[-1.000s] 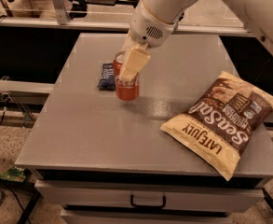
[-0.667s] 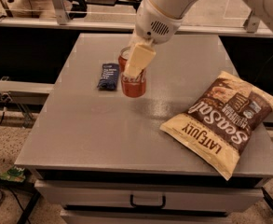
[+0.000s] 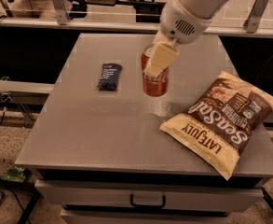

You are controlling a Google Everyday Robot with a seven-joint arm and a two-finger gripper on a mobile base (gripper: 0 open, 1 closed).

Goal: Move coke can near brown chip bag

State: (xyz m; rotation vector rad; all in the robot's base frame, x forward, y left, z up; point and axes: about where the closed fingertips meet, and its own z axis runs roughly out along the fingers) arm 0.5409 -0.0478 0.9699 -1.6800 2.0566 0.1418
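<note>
Here, gripper (image 3: 153,68) clasps coke can (image 3: 155,84) (upright)

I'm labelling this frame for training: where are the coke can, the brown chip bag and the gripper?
coke can (image 3: 155,83): camera view, red lower body.
brown chip bag (image 3: 222,118): camera view, middle of the lettering.
gripper (image 3: 153,63): camera view, between fingertips, clasping the can's upper part.

Hand (image 3: 157,60), can (image 3: 155,84), bag (image 3: 220,120), pkt (image 3: 109,75): 1 ea.

White arm (image 3: 194,6) reaching down from upper right, gripper (image 3: 153,65) over middle of surface (image 3: 103,125), closed around can (image 3: 155,82), cream finger (image 3: 160,59) across its front.
</note>
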